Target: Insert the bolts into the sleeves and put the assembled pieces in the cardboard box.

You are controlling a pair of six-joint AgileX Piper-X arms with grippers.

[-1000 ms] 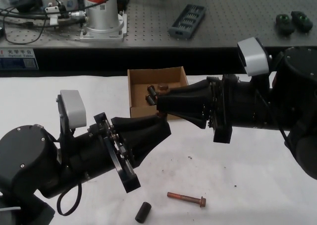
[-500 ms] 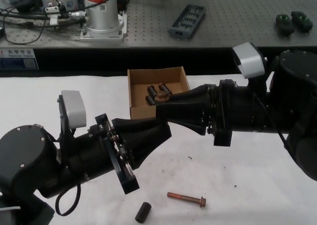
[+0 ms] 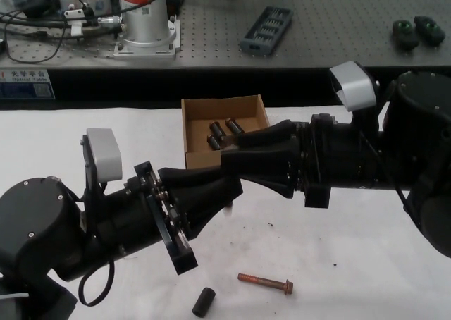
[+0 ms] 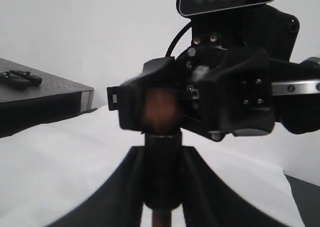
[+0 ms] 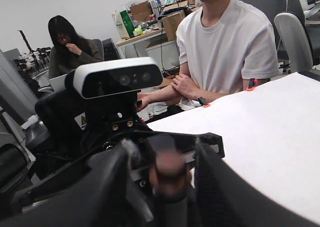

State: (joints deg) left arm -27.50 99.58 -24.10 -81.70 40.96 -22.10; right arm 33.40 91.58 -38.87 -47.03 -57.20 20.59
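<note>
Centrally in the high view, the two arms point at each other over the white surface [image 3: 338, 263]. The left gripper [image 3: 235, 185] comes in from the lower left of the frame. The left wrist view shows its jaws pinching the held sleeve [image 4: 162, 169], a dark cylinder clamped from both sides. A copper-coloured blur sits at the far end of that sleeve and a bit of copper shows at its near end. It looks like a bolt passing through, though the blur keeps me from being sure.

The right gripper [image 3: 227, 158] comes in from the right of the frame, its tip just above the left one's and at the near wall of the cardboard box [image 3: 246, 112]. Its jaws are spread. In the right wrist view a blurred dark piece with a reddish end lies between them, and contact is unclear.

The box stands open at the middle of the frame. Three assembled pieces [image 3: 234, 126] lie close together on its floor, toward its left half.

At the lower middle of the frame a loose bolt [image 3: 266, 283] lies flat on the surface, head to the right. A loose sleeve [image 3: 204, 301] lies to its left and slightly lower, apart from it.

Across the top of the frame runs a perforated metal table [image 3: 317, 45] carrying a silver post [image 3: 144, 13] and a dark slotted tray [image 3: 266, 29].
</note>
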